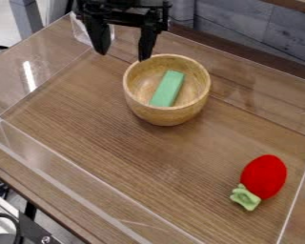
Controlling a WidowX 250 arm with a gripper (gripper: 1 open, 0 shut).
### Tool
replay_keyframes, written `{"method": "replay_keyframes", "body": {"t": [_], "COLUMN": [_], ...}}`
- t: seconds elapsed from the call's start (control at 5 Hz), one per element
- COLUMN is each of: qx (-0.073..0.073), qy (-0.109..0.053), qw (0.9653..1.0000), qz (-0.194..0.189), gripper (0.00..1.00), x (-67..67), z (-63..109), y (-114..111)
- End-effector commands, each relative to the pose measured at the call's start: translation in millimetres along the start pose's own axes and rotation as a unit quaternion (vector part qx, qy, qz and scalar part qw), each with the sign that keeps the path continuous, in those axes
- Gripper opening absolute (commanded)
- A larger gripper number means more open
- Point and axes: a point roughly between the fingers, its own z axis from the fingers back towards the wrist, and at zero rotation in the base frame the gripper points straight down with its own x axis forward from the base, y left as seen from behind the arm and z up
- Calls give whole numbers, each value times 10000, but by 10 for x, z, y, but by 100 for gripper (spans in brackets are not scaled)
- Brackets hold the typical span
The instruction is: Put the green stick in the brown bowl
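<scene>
The green stick [167,89] lies flat inside the brown bowl [167,91], which stands at the back centre of the wooden table. My gripper [125,44] hangs above the table just behind and to the left of the bowl. Its two dark fingers [102,38] point down, stand wide apart, and hold nothing.
A red round toy with a green leafy stem [259,179] lies at the front right. Clear acrylic walls [91,34] ring the wooden tabletop [104,143]. A grey wall runs behind the table.
</scene>
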Motion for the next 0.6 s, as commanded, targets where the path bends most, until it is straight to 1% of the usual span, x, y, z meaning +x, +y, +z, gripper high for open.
{"method": "replay_keyframes", "body": {"t": [0.0,0.2,0.4], "qx": [14,77,49], "qy": [-250,-305,-309], "qw": [9988,9970,9986], "qz": [412,713,420], "gripper": [0,100,100], "x": [145,179,168], "z": [131,204,207], "y": [50,98,82]}}
